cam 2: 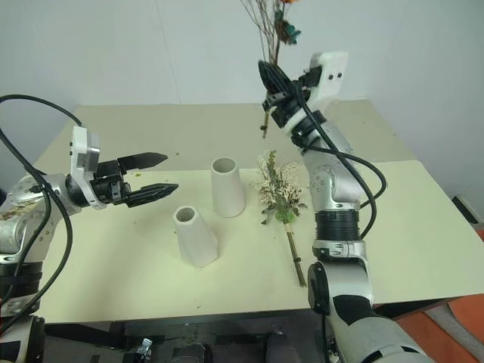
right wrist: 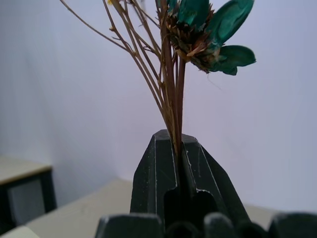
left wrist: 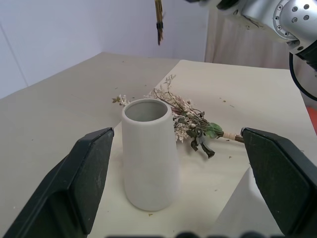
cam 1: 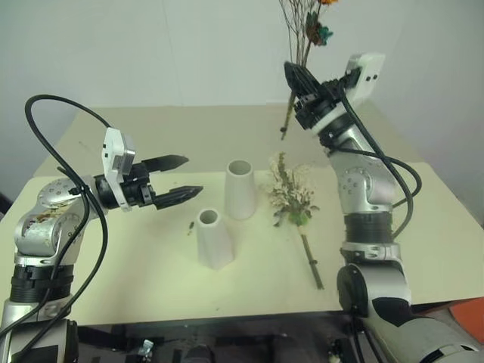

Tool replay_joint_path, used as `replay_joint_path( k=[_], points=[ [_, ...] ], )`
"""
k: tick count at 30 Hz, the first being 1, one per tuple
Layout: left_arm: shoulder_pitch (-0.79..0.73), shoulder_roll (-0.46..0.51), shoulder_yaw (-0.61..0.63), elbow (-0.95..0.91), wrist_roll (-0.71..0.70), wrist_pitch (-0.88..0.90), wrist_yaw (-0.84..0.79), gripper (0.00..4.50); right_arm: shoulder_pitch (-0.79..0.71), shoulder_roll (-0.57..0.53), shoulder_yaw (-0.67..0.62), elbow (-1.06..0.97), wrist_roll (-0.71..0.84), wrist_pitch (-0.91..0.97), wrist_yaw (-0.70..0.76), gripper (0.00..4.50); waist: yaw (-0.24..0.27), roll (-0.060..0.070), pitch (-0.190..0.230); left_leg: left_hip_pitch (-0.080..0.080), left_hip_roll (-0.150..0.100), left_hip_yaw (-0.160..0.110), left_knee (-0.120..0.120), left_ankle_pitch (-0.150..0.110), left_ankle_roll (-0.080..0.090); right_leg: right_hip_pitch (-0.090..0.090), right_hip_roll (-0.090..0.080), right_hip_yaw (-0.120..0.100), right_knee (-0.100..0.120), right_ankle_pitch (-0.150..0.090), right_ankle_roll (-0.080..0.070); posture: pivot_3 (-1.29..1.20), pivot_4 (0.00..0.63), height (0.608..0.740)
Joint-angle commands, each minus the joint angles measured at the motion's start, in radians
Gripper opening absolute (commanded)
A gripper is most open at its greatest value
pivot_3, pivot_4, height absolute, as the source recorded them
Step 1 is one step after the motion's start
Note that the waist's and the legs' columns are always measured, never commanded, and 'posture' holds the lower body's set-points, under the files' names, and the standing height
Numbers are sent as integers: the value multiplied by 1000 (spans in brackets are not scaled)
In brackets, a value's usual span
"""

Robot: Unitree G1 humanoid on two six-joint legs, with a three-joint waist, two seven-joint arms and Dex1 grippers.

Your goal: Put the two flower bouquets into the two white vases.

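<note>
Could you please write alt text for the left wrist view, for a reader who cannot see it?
The left gripper is open, with the taller white vase standing upright on the table between its black fingers. Behind the vase lies the bushy cream-white bouquet, and stem ends of the thin-stemmed bouquet hang overhead.

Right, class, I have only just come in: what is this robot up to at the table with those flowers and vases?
It is putting flowers into vases. The right gripper is shut on the thin-stemmed bouquet with the teal flower and holds it up above the table. The left gripper is open, level, pointing toward the taller vase. The bushier bouquet lies on the table beside that vase. The shorter faceted vase stands nearer the robot. Both vases are empty.
</note>
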Motion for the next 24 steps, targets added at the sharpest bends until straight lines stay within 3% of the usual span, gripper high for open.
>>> replay_joint_path(
  k=[1, 24],
  points=[
    [4, 16, 39, -34, -17, -4, 0, 4500, -6, 46, 34, -23, 33, -40, 35, 34, 0, 0, 0, 0, 0, 0, 0, 0, 0, 0, 0, 0, 0, 0, 0, 0, 150, 740],
    [45, 41, 107, -78, -61, 10, 16, 4500, 18, 156, 110, 196, -29, -151, 64, 34, -1, 0, 0, 0, 0, 0, 0, 0, 0, -1, 0, 0, 1, 0, 0, 0, 150, 740]
  ],
)
